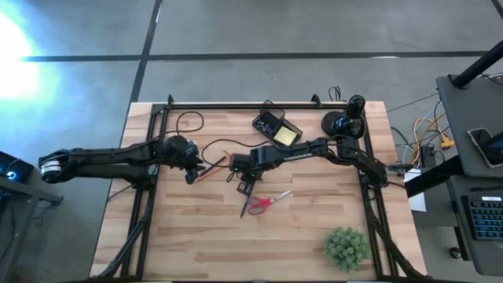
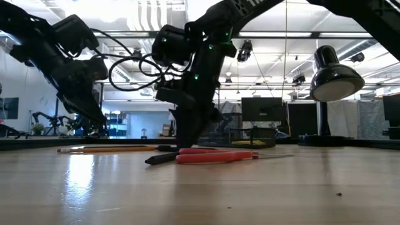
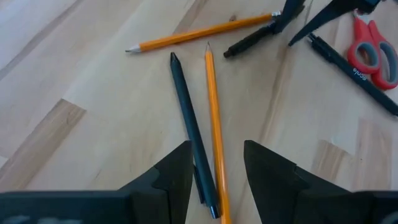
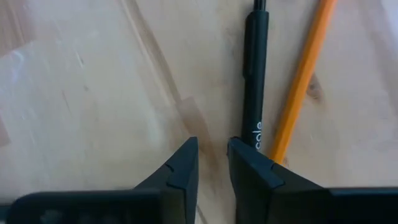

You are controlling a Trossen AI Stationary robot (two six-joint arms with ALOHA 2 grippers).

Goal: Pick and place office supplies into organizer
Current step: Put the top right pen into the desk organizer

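Observation:
The black organizer stands at the far middle of the table, with the yellow sticky-note pad in it. The red-handled scissors lie flat near the centre. My left gripper hangs open over a black pen and an orange pencil, which lie side by side on the wood. My right gripper points down at the table. Its fingers stand a narrow gap apart with bare wood between them, beside another black pen and an orange pencil. My right gripper has one finger over the near end of the black pen, which runs under it. Whether the finger touches the pen I cannot tell.
A second orange pencil and the black pen that runs under my right finger lie between the two grippers. A black desk lamp stands at the far right, and a green plant at the near right. A black frame rims the table.

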